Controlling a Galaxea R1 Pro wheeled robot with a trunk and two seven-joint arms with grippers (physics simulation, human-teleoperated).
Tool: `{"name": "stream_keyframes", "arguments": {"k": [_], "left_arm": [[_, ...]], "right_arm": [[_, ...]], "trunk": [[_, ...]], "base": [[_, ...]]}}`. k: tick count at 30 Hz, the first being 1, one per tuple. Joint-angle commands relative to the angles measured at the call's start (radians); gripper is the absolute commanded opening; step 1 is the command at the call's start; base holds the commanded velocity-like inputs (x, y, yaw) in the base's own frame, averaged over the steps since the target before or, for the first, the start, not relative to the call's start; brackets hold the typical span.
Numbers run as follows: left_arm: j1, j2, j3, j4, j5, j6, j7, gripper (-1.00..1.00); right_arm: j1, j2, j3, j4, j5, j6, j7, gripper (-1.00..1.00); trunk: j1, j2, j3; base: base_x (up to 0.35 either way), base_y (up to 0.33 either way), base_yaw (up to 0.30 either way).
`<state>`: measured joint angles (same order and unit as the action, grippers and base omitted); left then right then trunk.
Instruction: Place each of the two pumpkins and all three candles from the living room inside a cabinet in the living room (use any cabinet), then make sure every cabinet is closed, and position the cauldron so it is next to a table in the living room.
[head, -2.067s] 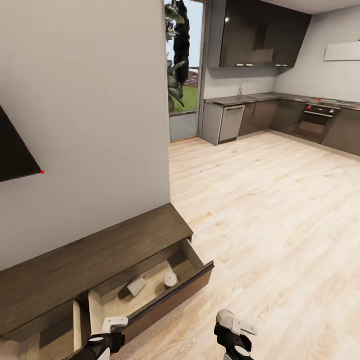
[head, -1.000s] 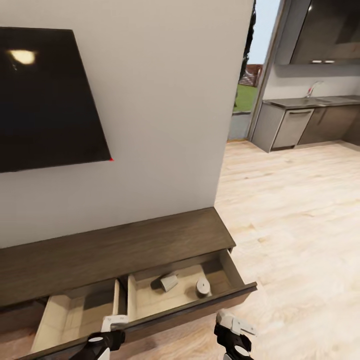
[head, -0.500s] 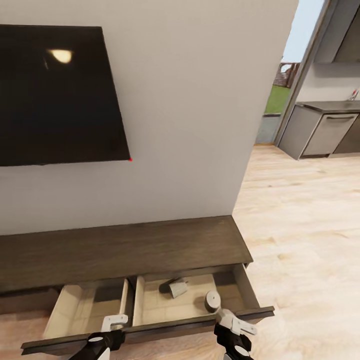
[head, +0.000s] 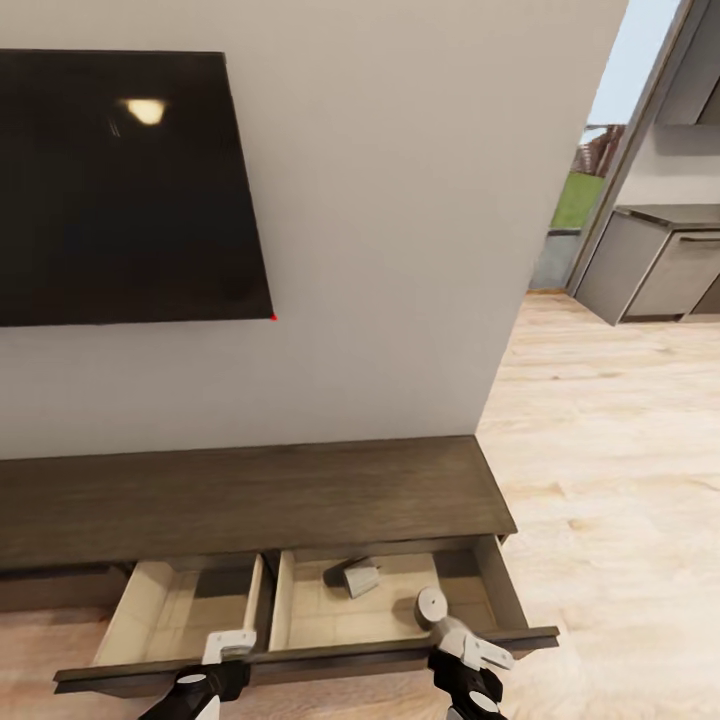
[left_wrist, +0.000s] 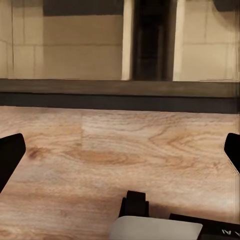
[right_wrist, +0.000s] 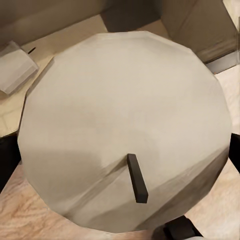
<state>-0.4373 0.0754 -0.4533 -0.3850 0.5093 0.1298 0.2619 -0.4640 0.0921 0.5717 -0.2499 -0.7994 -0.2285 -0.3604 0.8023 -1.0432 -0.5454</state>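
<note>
Three candles can be counted. One sits clamped between the jaws of the right gripper (head: 462, 655), just in front of the cabinet (head: 250, 495), by its open right-hand drawer (head: 505, 590). The other two lie inside that drawer: a tipped candle (head: 352, 577) and an upright candle (head: 432, 605).

The held candle (right_wrist: 125, 125) is a short, stout, pale cylinder with a dark wick (right_wrist: 136, 178). I judge it light and rigid. Its waxy flank is probably a little slick (and easily dented). The best hold is across the round side at mid-height, with modest squeeze, well clear of the wick.

The left gripper (left_wrist: 120, 152) is spread wide and carries nothing. It hangs over the floorboards (left_wrist: 120, 145) just in front of the cabinet's drawer front (left_wrist: 120, 92).

The right wrist view gives the held candle's flat top and wick at close range, with the tipped candle beyond it in the drawer. The head view adds the cabinet's whole layout, including the open left-hand drawer (head: 140, 600) and the upright candle.
</note>
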Motion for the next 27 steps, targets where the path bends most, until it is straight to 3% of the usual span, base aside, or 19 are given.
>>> {"name": "stream_keyframes", "arguments": {"k": [1,27], "left_arm": [[0.000,0.001,-0.008,-0.003,0.007,0.005,0.008,1.00],[0.000,0.002,-0.008,-0.003,0.006,0.002,0.008,1.00]], "right_arm": [[-0.001,0.000,0.009,0.000,-0.012,-0.006,-0.004,-1.00],[-0.001,-0.002,0.010,0.000,-0.011,-0.006,-0.003,-1.00]], "trunk": [[0.000,-0.001,-0.001],[0.000,-0.001,-0.001]], "base": [[0.098,-0.106,0.001],[0.065,-0.067,-0.030]]}}
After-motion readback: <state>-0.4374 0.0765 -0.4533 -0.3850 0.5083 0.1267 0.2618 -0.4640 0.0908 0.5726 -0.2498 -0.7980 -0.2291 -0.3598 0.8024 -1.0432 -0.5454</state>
